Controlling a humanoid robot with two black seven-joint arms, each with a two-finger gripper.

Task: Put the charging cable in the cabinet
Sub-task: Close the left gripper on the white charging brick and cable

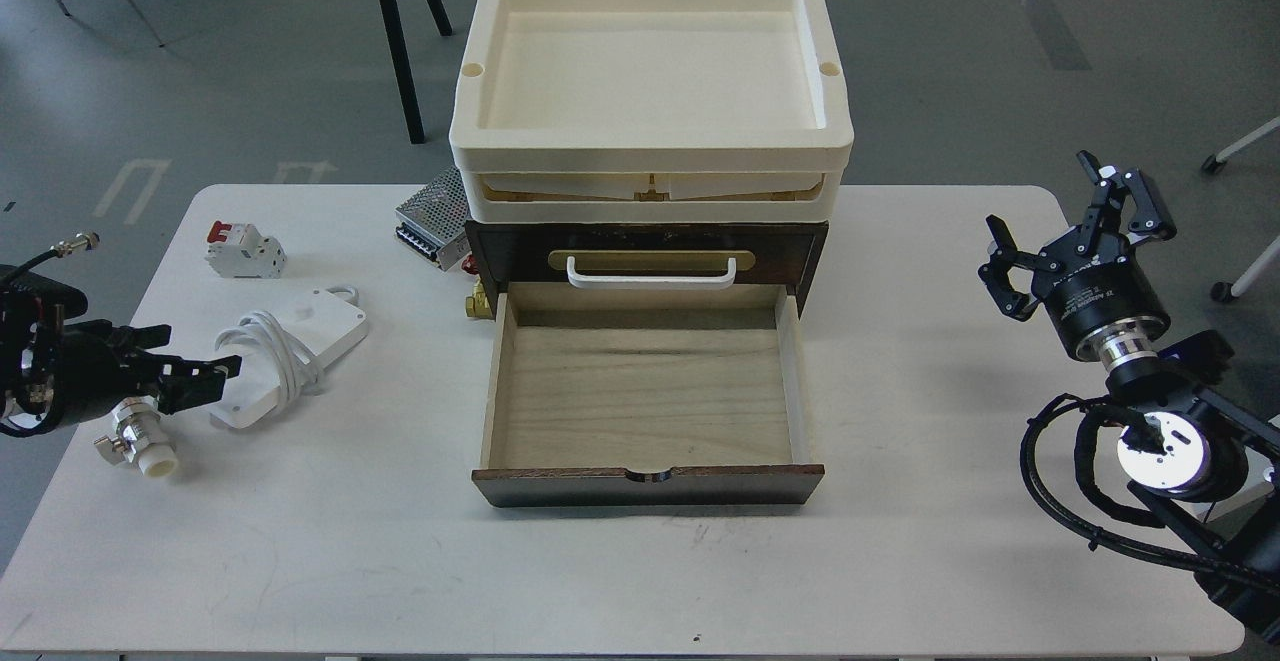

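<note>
Two grippers, one open drawer, cable on the table.

Largest first: white table (900,561); dark brown cabinet (645,241) at centre, cream trays (650,141) stacked above, pale-wood drawer (645,381) pulled out toward the near edge; charging cable (290,346) lying left of the drawer; right gripper (1075,231) raised at far right, spread wide, holding nothing; left gripper (205,376) at the cable's near-left end, almost fully open, gripping nothing visible; white-and-red breaker (243,249) beyond.
</note>
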